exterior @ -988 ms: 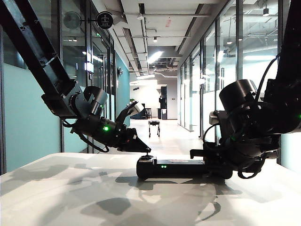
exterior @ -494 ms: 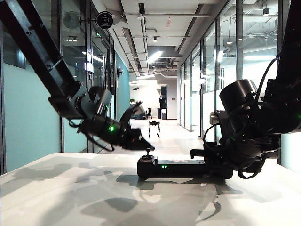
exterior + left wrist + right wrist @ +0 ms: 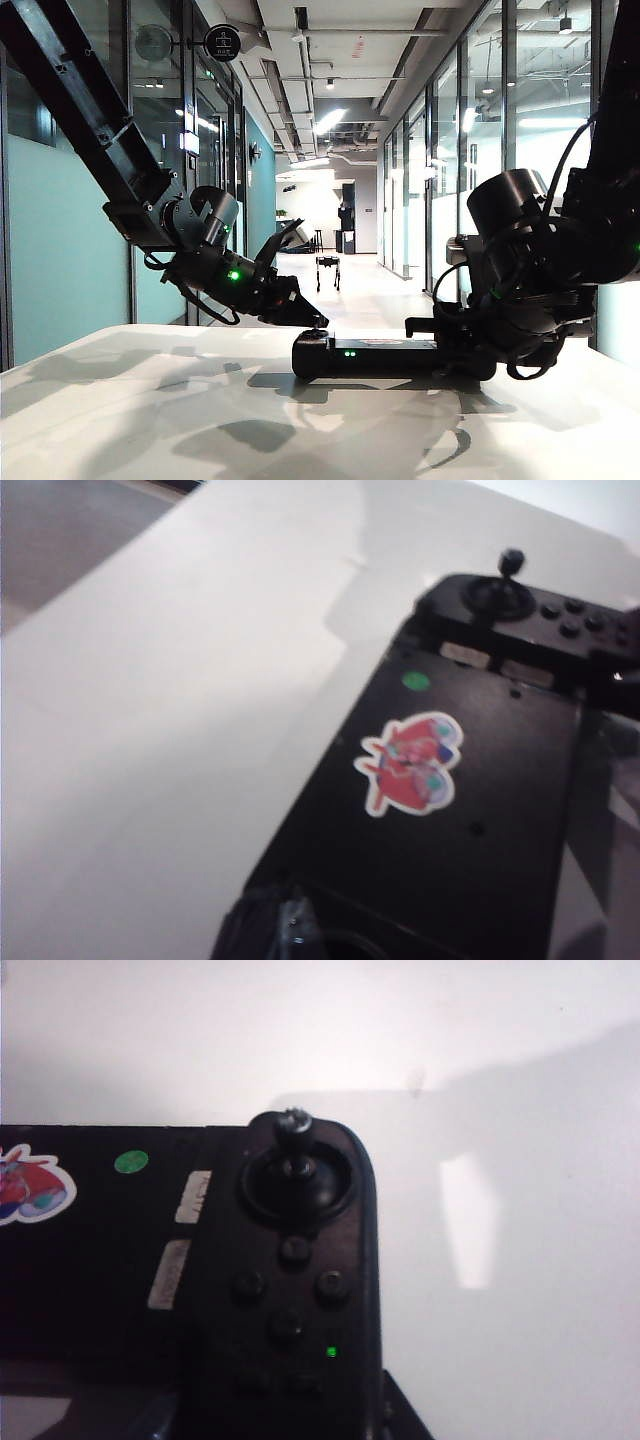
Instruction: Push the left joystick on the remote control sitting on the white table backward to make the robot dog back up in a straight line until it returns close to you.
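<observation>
1. The remote control (image 3: 390, 357) lies flat on the white surface (image 3: 150, 420), a wide black slab with bulging ends, two small green lights glowing on its near edge.
2. From the left wrist view its flat middle carries a pinkish-red sticker (image 3: 410, 763) and a green dot (image 3: 416, 681); the right-hand stick (image 3: 507, 575) stands thin and upright in its round base at the far end.
3. The left joystick (image 3: 319, 326) sits at the remote's left end, and the left gripper (image 3: 312, 320) is right down on it; its dark tip covers the knob, and its fingers are together.
4. The right gripper (image 3: 440, 335) is at the remote's right end, jaws set part-way and hugging that end, so it looks clamped on the remote control.
5. Far down the corridor, the robot dog (image 3: 328, 270) stands small and black on its four thin legs, well away from us.
6. Against a second ago: the left gripper lifted off the stick half a second back and has now come down onto it again, the remote has edged slightly to the right, and the right arm and the dog have stayed put.
</observation>
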Available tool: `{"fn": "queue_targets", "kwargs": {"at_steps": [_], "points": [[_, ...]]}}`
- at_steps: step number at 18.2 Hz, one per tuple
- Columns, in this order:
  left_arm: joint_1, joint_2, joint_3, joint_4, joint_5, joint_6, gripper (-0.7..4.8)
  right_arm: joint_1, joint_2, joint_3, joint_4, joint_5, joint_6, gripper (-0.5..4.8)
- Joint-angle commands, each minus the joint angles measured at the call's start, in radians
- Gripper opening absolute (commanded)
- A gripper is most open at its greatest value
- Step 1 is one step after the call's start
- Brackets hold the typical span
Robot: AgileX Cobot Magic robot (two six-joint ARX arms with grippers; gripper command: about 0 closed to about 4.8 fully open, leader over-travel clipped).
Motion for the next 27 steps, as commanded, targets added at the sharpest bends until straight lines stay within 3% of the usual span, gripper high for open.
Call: {"fn": "queue_targets", "kwargs": {"at_steps": [1,7,27], "points": [[0.0,-0.002,0.004,0.001,0.048,0.018,-0.05,0.0,-0.004,0.004,0.027,0.008,0.008,1.98],[0.002,-0.002,0.004,-0.016,0.096,0.044,-0.05,-0.001,-0.004,0.004,0.02,0.008,0.007,1.98],[0.002,-0.002,0.004,-0.034,0.111,0.078,-0.05,-0.001,-0.004,0.004,0.021,0.012,0.007,1.98]]}}
